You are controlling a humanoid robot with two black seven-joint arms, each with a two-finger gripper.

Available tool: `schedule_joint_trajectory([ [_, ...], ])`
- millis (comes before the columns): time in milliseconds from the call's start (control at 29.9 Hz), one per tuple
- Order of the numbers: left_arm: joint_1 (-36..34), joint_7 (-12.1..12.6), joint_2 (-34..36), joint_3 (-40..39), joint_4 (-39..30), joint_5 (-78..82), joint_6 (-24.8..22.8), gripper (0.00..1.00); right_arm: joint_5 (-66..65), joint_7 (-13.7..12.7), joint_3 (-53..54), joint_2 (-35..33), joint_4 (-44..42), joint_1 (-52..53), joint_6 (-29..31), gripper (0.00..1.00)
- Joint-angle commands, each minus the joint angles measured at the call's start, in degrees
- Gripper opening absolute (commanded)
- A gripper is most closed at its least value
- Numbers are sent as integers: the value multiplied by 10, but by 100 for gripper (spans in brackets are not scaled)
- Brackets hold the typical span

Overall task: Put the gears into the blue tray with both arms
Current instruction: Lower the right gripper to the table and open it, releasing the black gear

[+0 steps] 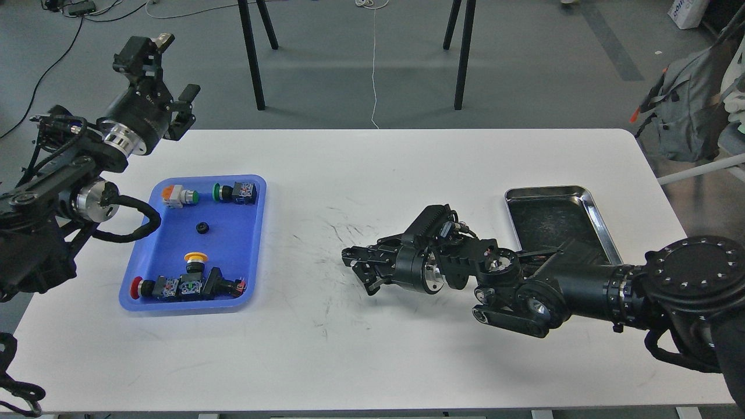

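Observation:
One gear (202, 227), a tiny black toothed wheel, lies in the middle of the blue tray (236, 247) on the left of the white table. My left gripper (173, 68) is raised beyond the tray's far left corner, open and holding nothing. My right gripper (357, 267) hovers low over the table's middle, well to the right of the tray. It points left, its fingers are nearly closed, and nothing shows between them.
Several push-button switches lie in the blue tray: orange-capped (178, 195), green (234, 192), yellow (196, 259) and red (139, 287). A steel tray (547, 190) with a dark inside sits at the right, partly behind my right arm. Chair legs stand beyond the table's far edge.

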Motion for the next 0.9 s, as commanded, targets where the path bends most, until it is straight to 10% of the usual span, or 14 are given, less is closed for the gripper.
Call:
schedule_joint_trajectory([
  [0,1,0,3,-1,0,0,0,100,2,0,2,0,-4,0,1,15],
  [100,1,-1,6,-1,0,0,0,100,4,0,2,0,-4,0,0,33],
  [869,17,-12,3,-11,-4,-58,-74,100,18,1,87,0,-7,4,-1,60],
])
